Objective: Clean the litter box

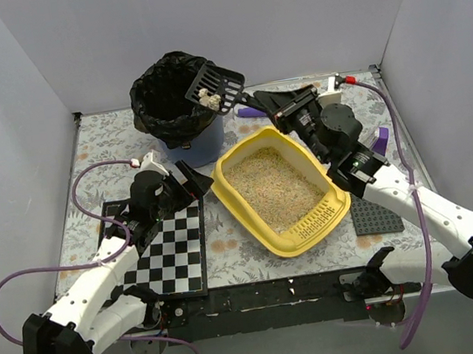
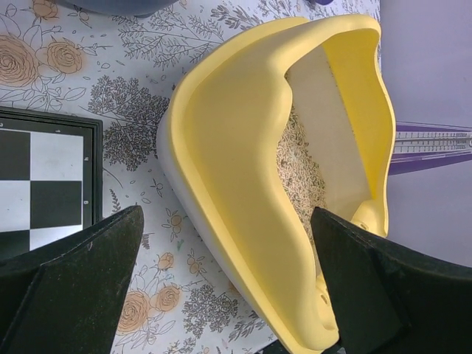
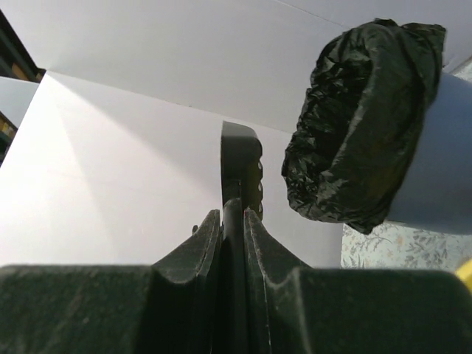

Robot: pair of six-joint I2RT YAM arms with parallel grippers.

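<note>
The litter box (image 1: 318, 221) is set mid-table, long axis 11 to 5 o'clock, at 6 o'clock of the right gripper (image 1: 272, 104), which is closed on the loaded scoop (image 1: 216, 85) over the bin (image 1: 202, 150), while the left gripper (image 1: 197, 182) is held wide open, empty, at its 9 o'clock rim.

The right gripper (image 1: 268, 102) holds the scoop (image 1: 215, 85), clumps aboard, over the bin's (image 1: 153, 109) rim; the left gripper (image 1: 195, 183) sits beside the litter box (image 1: 251, 221).

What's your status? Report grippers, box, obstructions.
Left gripper open at litter box corner. Right gripper shut on scoop, clumps aboard, over bin. No obstruction seen.
</note>
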